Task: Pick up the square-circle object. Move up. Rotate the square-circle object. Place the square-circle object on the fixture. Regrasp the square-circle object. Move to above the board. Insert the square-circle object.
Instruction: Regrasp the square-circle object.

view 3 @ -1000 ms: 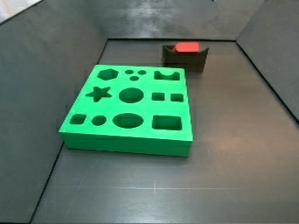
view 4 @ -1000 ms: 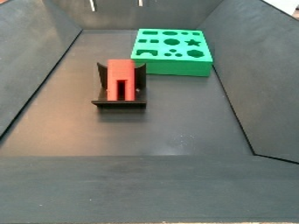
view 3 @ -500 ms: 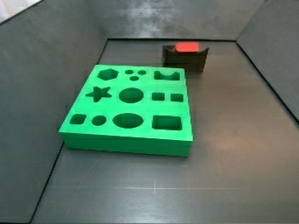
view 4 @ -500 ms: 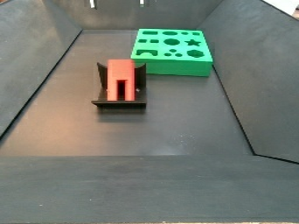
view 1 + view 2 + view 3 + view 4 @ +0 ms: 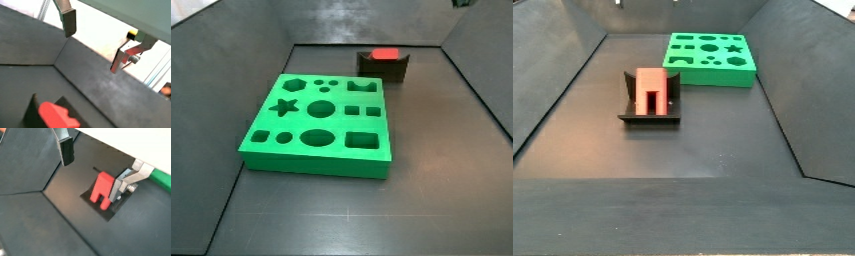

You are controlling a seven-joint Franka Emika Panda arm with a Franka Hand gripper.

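Note:
The red square-circle object lies on the dark fixture, its two prongs toward the near end; it also shows as a red top on the fixture. My gripper hangs high above it, open and holding nothing, with the red object below, closer to one finger. In a wrist view the gripper faces the wall, with the object low in view. Only the fingertips show at a side view's top edge. The green board lies flat on the floor.
Dark sloping walls enclose the bin on all sides. The board sits beyond the fixture, near the far wall. A green edge of the board shows past one finger.
The fingertips at a side view's top edge have drawn slightly further out of view. The red object and fixture have not moved.

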